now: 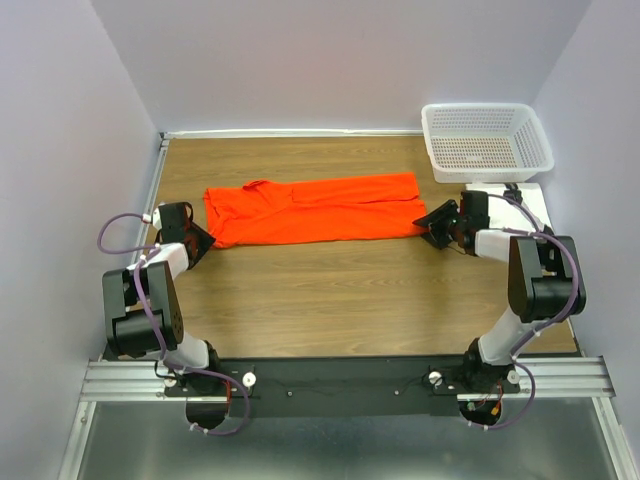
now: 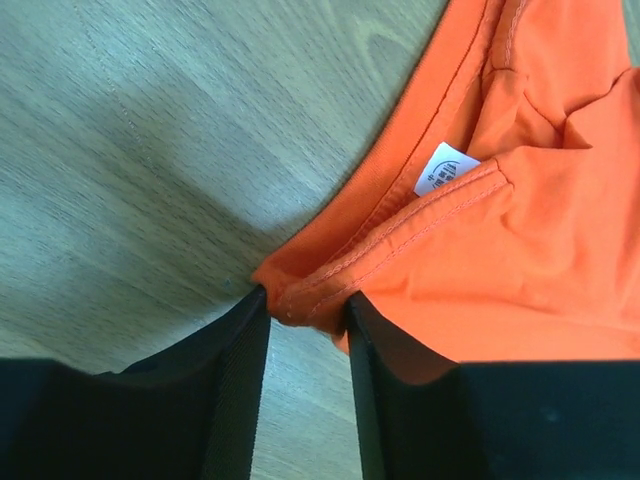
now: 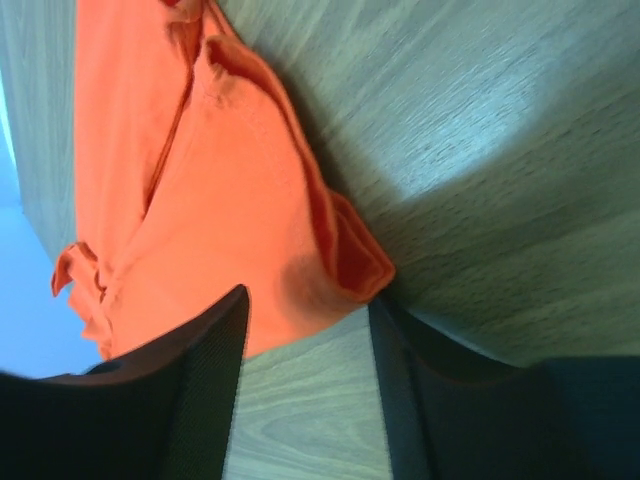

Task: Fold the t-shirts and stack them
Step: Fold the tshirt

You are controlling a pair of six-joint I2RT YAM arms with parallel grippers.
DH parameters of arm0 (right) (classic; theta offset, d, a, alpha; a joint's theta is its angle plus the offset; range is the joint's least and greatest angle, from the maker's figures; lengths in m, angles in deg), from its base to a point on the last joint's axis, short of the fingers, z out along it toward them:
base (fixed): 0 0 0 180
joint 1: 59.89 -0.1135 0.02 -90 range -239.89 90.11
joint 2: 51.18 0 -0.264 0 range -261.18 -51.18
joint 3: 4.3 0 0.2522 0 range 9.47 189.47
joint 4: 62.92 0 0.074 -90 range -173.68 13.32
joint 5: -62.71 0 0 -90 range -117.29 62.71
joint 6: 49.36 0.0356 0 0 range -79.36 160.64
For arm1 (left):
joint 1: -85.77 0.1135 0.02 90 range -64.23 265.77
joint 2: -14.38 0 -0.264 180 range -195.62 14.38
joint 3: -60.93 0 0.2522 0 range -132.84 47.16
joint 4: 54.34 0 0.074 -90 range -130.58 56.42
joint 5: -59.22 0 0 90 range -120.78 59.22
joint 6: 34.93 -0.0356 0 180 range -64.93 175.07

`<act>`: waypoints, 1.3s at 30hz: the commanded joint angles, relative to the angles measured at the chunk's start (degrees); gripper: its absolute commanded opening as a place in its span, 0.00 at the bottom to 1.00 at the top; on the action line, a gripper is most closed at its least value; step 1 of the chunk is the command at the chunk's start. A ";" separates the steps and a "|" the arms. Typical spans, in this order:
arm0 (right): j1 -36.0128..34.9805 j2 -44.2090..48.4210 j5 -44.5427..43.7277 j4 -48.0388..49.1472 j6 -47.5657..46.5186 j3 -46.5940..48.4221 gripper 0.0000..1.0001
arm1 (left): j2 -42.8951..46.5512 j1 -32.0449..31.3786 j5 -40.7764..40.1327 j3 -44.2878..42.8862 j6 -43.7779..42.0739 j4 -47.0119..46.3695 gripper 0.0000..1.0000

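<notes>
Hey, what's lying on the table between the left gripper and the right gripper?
The orange t-shirt, laid out as a long strip, reaches from the left gripper to the right gripper; the top view shows this.

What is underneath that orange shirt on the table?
The wooden table shows all around the orange t-shirt, which lies flat on it. Whatever is directly beneath the cloth is covered.

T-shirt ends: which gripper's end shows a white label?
The t-shirt end at the left gripper; a white label sits by its seam. The end at the right gripper is plain orange.
</notes>
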 commanded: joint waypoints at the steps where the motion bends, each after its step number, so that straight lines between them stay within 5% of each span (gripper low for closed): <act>1: 1.21 -2.87 -3.30 -1.83 -0.58 -1.89 0.54 | -0.86 0.38 -2.86 -1.25 -0.94 -0.40 0.41; 11: 6.04 -1.74 -2.34 -2.36 -4.44 -4.44 0.00 | -2.36 1.44 -5.76 -3.80 -3.31 3.28 0.04; 21: 9.57 10.29 -5.22 -20.70 -13.23 -6.90 0.00 | 10.81 2.14 -9.11 2.68 -1.66 17.16 0.02; 26: 9.57 14.43 -6.63 -27.14 -15.52 -8.04 0.04 | 19.50 2.14 -5.86 7.97 2.13 19.81 0.06; 29: 9.57 16.54 -7.08 -29.43 -16.31 -7.25 0.16 | 22.16 2.14 -5.50 8.51 2.57 20.25 0.23; 32: 9.57 17.95 -6.11 -31.79 -17.89 -4.18 0.41 | 22.69 2.14 -6.38 6.23 1.52 22.79 0.49; 33: 9.57 18.22 -6.11 -32.50 -18.59 -3.30 0.49 | 23.13 2.14 -6.73 5.18 1.26 22.98 0.51; 39: 8.17 20.68 -5.84 -34.09 -22.63 4.69 0.56 | 27.08 2.14 -12.17 0.96 -1.12 25.78 0.65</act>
